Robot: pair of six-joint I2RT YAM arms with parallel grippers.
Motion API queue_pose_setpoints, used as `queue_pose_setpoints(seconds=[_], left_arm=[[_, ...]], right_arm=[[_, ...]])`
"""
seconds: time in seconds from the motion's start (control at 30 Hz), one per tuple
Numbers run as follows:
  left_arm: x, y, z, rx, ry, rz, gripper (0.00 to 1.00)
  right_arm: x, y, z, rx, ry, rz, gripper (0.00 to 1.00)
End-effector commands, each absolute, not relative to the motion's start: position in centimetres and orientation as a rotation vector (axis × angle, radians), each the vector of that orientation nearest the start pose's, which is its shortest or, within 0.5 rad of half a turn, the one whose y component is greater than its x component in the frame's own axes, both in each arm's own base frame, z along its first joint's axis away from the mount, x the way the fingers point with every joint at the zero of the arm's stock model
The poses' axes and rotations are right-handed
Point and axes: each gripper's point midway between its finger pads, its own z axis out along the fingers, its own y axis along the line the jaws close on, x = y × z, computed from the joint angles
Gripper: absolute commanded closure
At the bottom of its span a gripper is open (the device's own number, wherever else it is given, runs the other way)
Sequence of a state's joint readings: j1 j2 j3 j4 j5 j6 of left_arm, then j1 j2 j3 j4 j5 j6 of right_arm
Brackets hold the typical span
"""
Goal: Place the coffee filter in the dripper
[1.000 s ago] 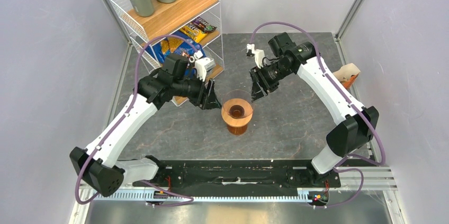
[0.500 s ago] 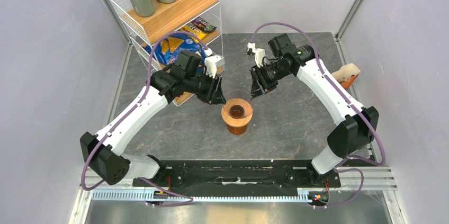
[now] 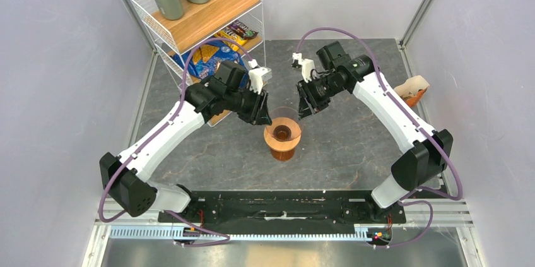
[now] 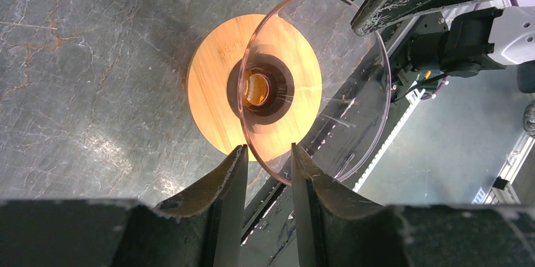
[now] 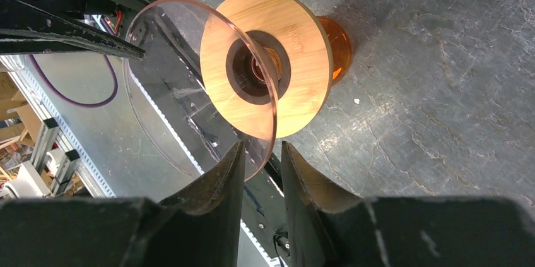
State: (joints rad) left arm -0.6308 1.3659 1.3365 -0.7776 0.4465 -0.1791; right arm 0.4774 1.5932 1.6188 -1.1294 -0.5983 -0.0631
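The clear, faintly pink dripper sits in the wooden ring on top of the amber beaker. My left gripper is at the dripper's left rim. In the left wrist view its jaws stand a little apart, with the rim of the dripper passing between them. My right gripper is at the right rim. In the right wrist view its jaws also straddle the rim of the dripper, narrowly open. No single coffee filter is in view.
A white wire rack with bottles and snack bags stands at the back left, close behind my left arm. An orange-and-cream pack of filters lies at the table's right edge. The amber beaker shows under the ring.
My left arm has shifted a little to the right, its gripper still at the dripper's left rim. My right gripper has shifted only slightly at the right rim.
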Motion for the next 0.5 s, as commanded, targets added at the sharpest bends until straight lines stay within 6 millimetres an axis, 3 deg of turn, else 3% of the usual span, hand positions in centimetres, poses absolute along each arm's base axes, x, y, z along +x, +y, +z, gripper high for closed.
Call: queue_pose_setpoints(seconds=[0.0,0.47], left_arm=[[23.6,-27.6,24.4,0.744,2.306,-0.908,0.62],[24.1,-27.0,23.2,0.736,2.348,-0.839,0.69]], right_arm=[[24.7,24.1,23.8,-0.900,2.485,0.916,0.66],[25.0,24.9,23.1,-0.908,2.518,0.881,0.83]])
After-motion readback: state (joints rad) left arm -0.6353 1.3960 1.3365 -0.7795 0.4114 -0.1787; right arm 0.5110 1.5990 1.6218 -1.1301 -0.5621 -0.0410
